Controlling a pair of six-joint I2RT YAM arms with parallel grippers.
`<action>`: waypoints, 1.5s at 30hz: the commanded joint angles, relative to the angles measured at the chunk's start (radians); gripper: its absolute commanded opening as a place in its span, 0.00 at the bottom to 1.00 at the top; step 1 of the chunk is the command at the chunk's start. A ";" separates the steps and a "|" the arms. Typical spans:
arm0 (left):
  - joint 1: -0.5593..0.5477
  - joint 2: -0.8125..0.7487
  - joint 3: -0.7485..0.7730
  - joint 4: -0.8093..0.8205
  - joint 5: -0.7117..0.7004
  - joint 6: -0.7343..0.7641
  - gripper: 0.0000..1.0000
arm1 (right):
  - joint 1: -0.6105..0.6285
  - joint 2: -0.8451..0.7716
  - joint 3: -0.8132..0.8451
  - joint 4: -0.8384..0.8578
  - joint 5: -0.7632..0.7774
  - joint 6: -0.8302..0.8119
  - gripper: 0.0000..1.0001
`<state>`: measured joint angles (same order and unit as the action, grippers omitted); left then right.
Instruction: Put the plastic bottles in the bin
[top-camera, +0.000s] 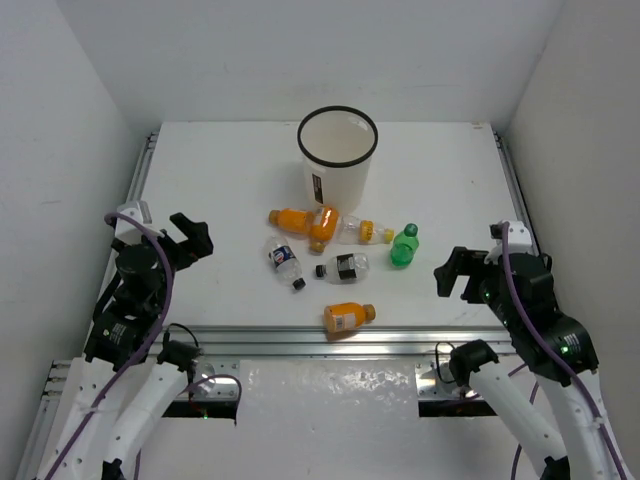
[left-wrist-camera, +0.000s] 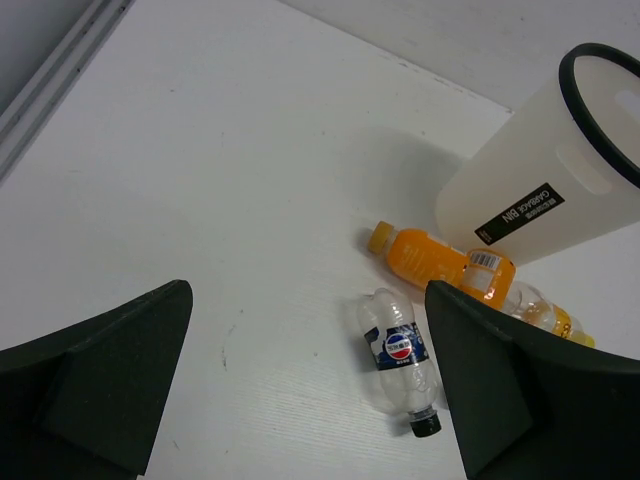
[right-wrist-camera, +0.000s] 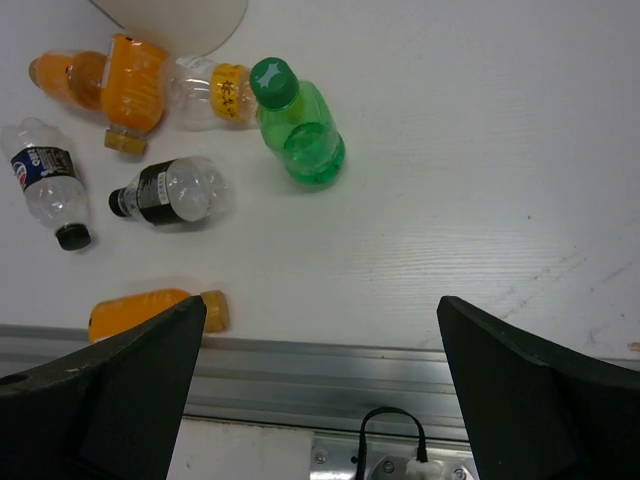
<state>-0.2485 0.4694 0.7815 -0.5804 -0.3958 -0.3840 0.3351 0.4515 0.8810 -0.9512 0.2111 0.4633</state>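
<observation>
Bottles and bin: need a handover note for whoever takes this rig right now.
Left hand: open, holding nothing, over the left of the table.
Right hand: open, holding nothing, right of the bottles.
Bin: upright, far middle; no bottle visible inside.
Bottles, all on the table: left orange bottle, middle orange bottle and yellow-capped bottle by the bin's base; green bottle standing; blue-label bottle and black-label bottle lying; near orange bottle at the front edge.
Done: nothing. Left: all seven.
</observation>
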 joint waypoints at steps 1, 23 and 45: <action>-0.003 0.002 0.012 0.037 -0.002 -0.007 1.00 | -0.005 0.026 0.003 0.051 -0.044 -0.017 0.99; -0.003 0.055 -0.001 0.076 0.109 0.033 1.00 | -0.002 0.858 -0.134 0.804 0.077 -0.049 0.96; -0.002 0.127 0.001 0.073 0.115 0.034 1.00 | 0.019 0.884 0.546 0.638 -0.217 -0.202 0.31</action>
<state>-0.2489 0.5766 0.7776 -0.5426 -0.2684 -0.3496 0.3466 1.2255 1.2716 -0.3168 0.0719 0.3077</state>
